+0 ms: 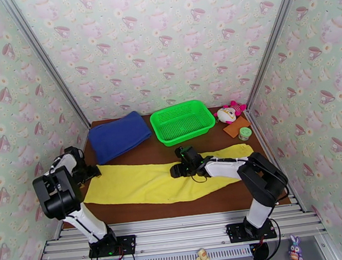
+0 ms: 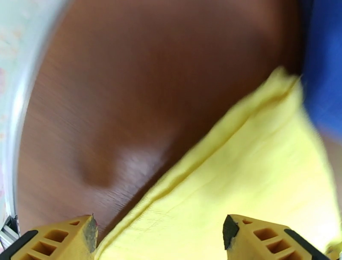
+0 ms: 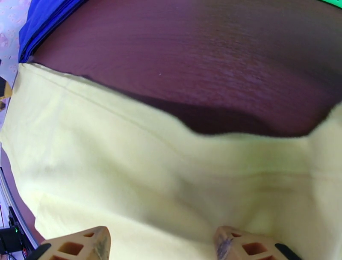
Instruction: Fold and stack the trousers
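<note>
The yellow trousers (image 1: 152, 182) lie flat and long across the brown table, from the left edge to the right side. My left gripper (image 1: 93, 172) sits at their far-left end; in its wrist view the fingers (image 2: 81, 237) stand wide apart over the trousers' edge (image 2: 239, 171), holding nothing. My right gripper (image 1: 177, 170) hovers low over the trousers' upper edge near the middle. Its fingers (image 3: 89, 246) are spread over the cloth (image 3: 149, 171), with nothing between them.
A dark blue folded cloth (image 1: 118, 135) lies at the back left, touching the trousers' corner. A green basket (image 1: 182, 121) stands at the back centre. A plush toy (image 1: 230, 113), an orange card (image 1: 236, 127) and a small jar (image 1: 244, 133) sit back right. Patterned walls enclose the table.
</note>
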